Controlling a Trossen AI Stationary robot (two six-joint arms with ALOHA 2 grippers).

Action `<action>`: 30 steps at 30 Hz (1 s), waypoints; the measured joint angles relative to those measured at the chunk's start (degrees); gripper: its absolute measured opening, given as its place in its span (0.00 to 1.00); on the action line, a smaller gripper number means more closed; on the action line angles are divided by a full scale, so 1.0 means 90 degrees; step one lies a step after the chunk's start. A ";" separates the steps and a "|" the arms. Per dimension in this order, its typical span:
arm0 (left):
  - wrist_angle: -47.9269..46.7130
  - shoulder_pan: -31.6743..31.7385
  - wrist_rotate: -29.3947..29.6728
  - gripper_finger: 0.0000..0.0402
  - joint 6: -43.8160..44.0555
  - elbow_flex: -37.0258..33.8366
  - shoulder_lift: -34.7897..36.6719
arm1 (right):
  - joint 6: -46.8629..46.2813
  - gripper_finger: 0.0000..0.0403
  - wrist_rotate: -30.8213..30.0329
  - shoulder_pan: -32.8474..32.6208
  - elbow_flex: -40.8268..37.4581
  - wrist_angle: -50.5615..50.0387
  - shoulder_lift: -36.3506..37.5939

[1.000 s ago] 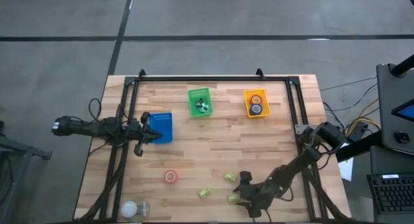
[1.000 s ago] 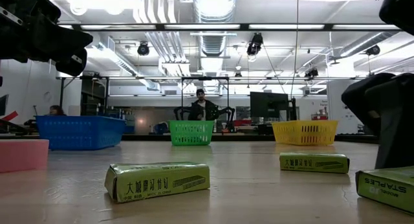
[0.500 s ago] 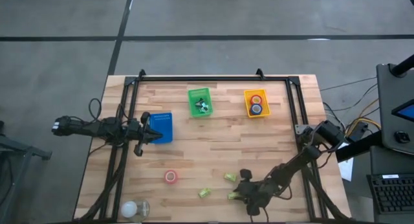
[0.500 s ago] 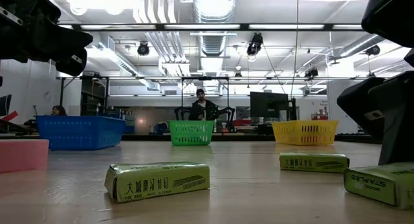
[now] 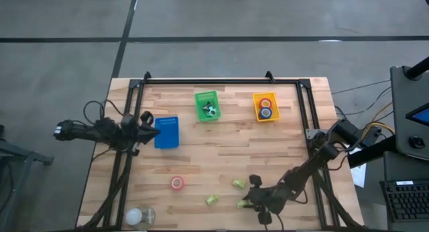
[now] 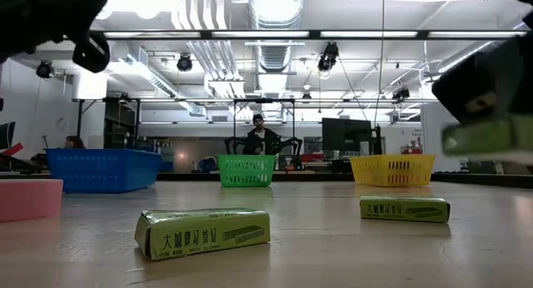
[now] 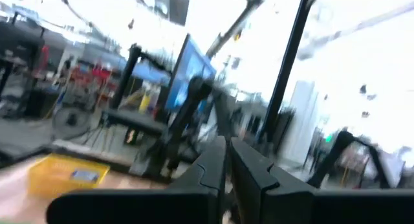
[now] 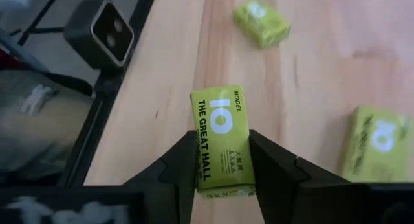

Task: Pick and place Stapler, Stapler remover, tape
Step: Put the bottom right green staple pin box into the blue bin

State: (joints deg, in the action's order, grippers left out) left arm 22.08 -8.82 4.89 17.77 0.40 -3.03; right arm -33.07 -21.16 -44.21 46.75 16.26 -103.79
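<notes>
My right gripper point(image 8: 222, 138) is shut on a green staples box point(image 8: 217, 114), which hangs off the table near the front edge; the low view shows the box point(image 6: 487, 138) in the air. Two more green boxes point(image 5: 238, 184) point(image 5: 212, 200) lie flat on the wood beside it. A red tape roll point(image 5: 177, 183) lies flat left of them. The yellow basket point(image 5: 255, 106) holds a red and a blue tape roll point(image 5: 267, 112). My left gripper point(image 5: 144, 121) is shut, with nothing in it, at the blue basket's point(image 5: 167, 141) left side. My right gripper pinches the staples box between its two fingers by its two long sides point(image 8: 198, 141), toward the end nearest the wrist. The fingers slant down from the table's right and lie along the box. The box is lifted clear of the table, printed face up.
A green basket point(image 5: 199, 106) with small items stands at the back middle. A white rounded object point(image 5: 137, 216) sits at the near left corner. A black frame rail point(image 5: 221, 80) runs around the table. Bare wood lies in the middle.
My right gripper has shut on the green staples box and gone up with it; the box, first flat on the table, now hangs clear. My left gripper has tipped its fingers upward beside the blue basket.
</notes>
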 joint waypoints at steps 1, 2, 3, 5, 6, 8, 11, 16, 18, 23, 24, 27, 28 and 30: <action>0.0178 -0.0002 0.0002 0.06 0.0122 0.0000 0.0000 | 0.0053 0.29 -0.0013 0.0022 0.0003 -0.0005 0.0042; 0.0308 -0.0002 0.0015 0.06 0.0196 0.0000 -0.0002 | 0.0113 0.28 -0.0050 0.0029 0.0021 -0.0001 0.0054; 0.0392 -0.0002 0.0030 0.06 0.0285 0.0000 -0.0005 | 0.0174 0.27 -0.0058 0.0040 0.0037 0.0009 0.0068; 0.0427 -0.0002 0.0098 0.06 0.0489 0.0000 -0.0021 | 0.0360 0.27 -0.0144 0.0041 0.0042 -0.0015 0.0103; 0.0413 -0.0002 0.0120 0.06 0.0595 0.0000 -0.0050 | 0.0410 0.26 -0.0171 0.0067 0.0065 -0.0009 0.0116; 0.0322 -0.0005 0.0122 0.06 0.0941 -0.0007 -0.0190 | 0.0531 0.27 -0.0209 0.0101 0.0077 0.0000 0.0188; 0.0334 -0.0005 0.0178 0.06 0.1400 -0.0007 -0.0554 | 0.0726 0.28 -0.0313 0.0154 0.0078 -0.0012 0.0353; 0.0718 -0.0014 0.0401 0.06 0.1700 -0.0007 -0.1377 | 0.1071 0.27 -0.0423 0.0213 0.0077 -0.0224 0.0800; 0.1049 -0.0014 0.0467 0.06 0.1790 -0.0010 -0.1710 | 0.1186 0.27 -0.0593 0.0224 0.0077 -0.0396 0.0992; 0.1858 -0.0017 0.0457 0.06 0.1912 0.0053 -0.2568 | 0.1365 0.27 -0.1141 0.0236 0.0077 -0.1038 0.1482; 0.1857 -0.0017 0.0460 0.06 0.1920 0.0122 -0.2740 | 0.1415 0.27 -0.1220 0.0236 0.0077 -0.1143 0.1573; 0.1887 -0.0017 0.0572 0.07 0.1989 0.0347 -0.3282 | 0.1680 0.27 -0.1415 0.0259 0.0079 -0.1237 0.1782; 0.1875 -0.0018 0.0579 0.08 0.2004 0.0434 -0.3488 | 0.1733 0.28 -0.1510 0.0260 0.0079 -0.1300 0.1847; 0.2007 -0.0022 0.0607 0.12 0.2080 0.0641 -0.3905 | 0.1894 0.28 -0.1561 0.0288 0.0079 -0.1309 0.1915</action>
State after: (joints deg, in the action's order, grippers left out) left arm 40.14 -9.02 10.35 36.49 6.18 -38.17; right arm -16.03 -35.20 -41.61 47.46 4.47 -86.56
